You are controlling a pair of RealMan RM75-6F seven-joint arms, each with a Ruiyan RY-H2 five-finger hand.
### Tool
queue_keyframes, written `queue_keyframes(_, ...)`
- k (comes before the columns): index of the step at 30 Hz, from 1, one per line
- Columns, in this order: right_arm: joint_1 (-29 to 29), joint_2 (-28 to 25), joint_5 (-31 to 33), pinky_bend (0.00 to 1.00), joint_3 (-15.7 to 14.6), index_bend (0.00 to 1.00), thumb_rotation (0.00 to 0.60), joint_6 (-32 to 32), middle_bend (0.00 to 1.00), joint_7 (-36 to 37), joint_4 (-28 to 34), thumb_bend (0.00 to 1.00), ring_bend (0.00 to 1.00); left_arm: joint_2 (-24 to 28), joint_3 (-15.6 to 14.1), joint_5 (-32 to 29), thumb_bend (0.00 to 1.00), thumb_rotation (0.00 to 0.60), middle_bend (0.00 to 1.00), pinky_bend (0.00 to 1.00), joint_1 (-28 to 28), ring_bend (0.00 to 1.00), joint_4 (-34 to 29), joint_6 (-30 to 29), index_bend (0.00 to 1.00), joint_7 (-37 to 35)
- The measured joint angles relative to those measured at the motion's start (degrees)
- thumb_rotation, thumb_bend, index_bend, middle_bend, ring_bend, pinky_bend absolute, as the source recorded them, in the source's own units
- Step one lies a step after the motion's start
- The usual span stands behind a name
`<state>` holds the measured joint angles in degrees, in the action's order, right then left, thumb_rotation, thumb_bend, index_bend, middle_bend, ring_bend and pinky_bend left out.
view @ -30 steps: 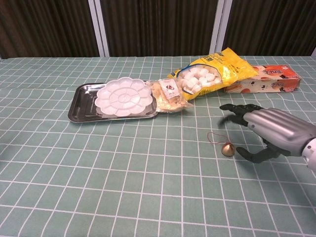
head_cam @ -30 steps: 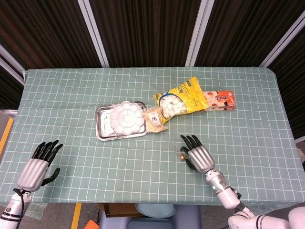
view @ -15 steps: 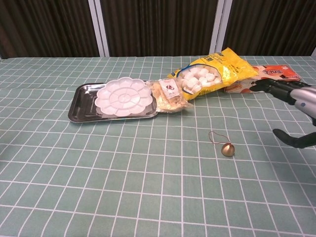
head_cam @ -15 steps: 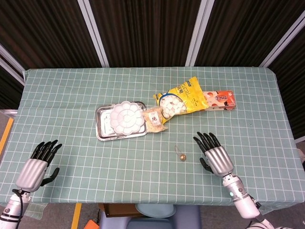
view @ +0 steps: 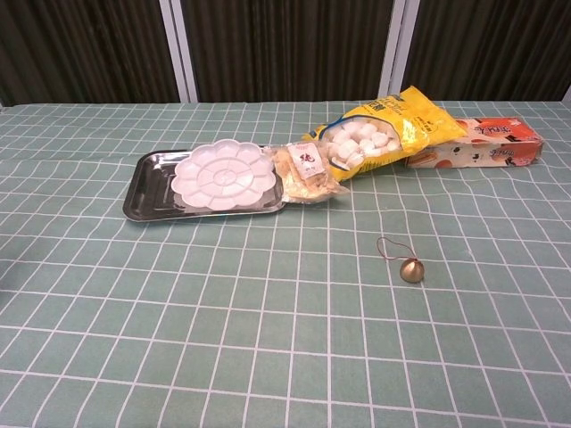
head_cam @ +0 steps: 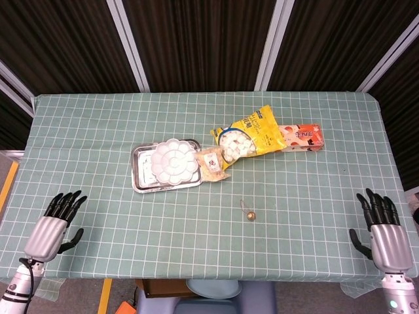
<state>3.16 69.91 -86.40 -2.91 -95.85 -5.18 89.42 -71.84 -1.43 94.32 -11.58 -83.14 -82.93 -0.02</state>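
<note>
The right hand [head_cam: 385, 233], fingers spread and holding nothing, has been drawn back from the small brass bell [head_cam: 251, 214] to the table [head_cam: 314, 196] edge, the bell left lying released mid-table, while the left hand [head_cam: 51, 226] is likewise shown spread and idle

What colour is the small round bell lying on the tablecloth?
The small round bell is gold, clearest in the chest view.
</note>
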Motion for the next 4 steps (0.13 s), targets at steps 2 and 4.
queue_keyframes(2, -0.56, -0.68, -0.2, 0.0, 0.27, 0.0, 0.6, -0.08, 0.0, -0.38, 0.45, 0.46, 0.0, -0.01, -0.02, 0.08, 0.42, 0.6, 0.0, 0.05, 0.15, 0.0, -0.09, -0.34, 0.0, 0.37)
queue_keyframes(4, -0.81, -0.83, -0.32, 0.0, 0.59, 0.0, 0.6, 0.09, 0.0, -0.76, 0.81, 0.46, 0.0, 0.07, 0.01, -0.06, 0.42, 0.6, 0.0, 0.05, 0.21, 0.0, -0.12, -0.38, 0.0, 0.41)
